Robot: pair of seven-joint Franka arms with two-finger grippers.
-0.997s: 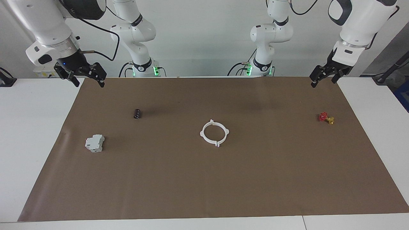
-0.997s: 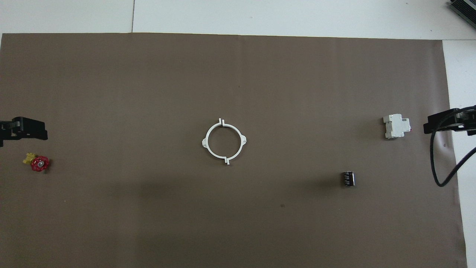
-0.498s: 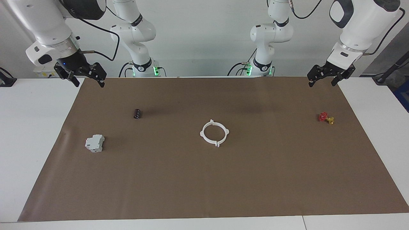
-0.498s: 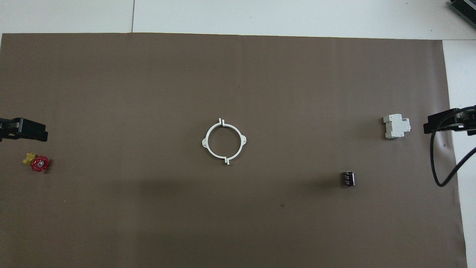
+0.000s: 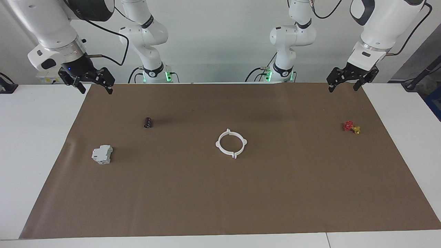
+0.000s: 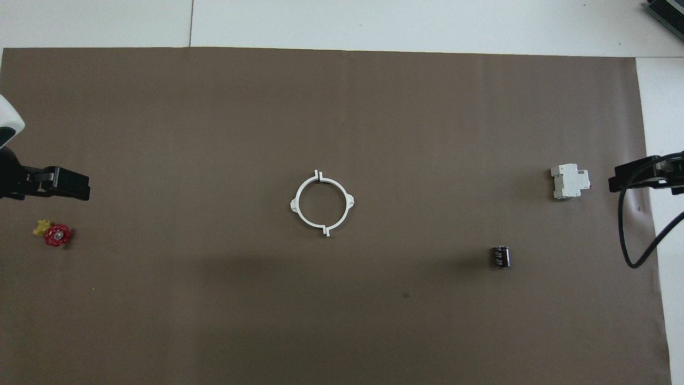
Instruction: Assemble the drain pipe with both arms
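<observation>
The drain pipe (image 5: pixel 218 144) lies in the middle of the brown mat as two white half-ring arcs set together into one ring, with small offset tabs at the two joints. It also shows in the overhead view (image 6: pixel 349 203). My left gripper (image 5: pixel 342 89) hangs open and empty above the mat's edge at the left arm's end, well apart from the ring; it enters the overhead view (image 6: pixel 59 184) at the side. My right gripper (image 5: pixel 96 91) hangs open and empty over the mat's corner at the right arm's end, also in the overhead view (image 6: pixel 636 178).
A red-and-yellow valve (image 5: pixel 351 127) lies on the mat below the left gripper. A grey-white boxy block (image 5: pixel 102 154) and a small black cylinder (image 5: pixel 148 122) lie toward the right arm's end. A black cable (image 6: pixel 625 235) hangs from the right arm.
My left gripper has shifted a little toward the table's middle, still raised and open. The right arm and the ring have not moved.
</observation>
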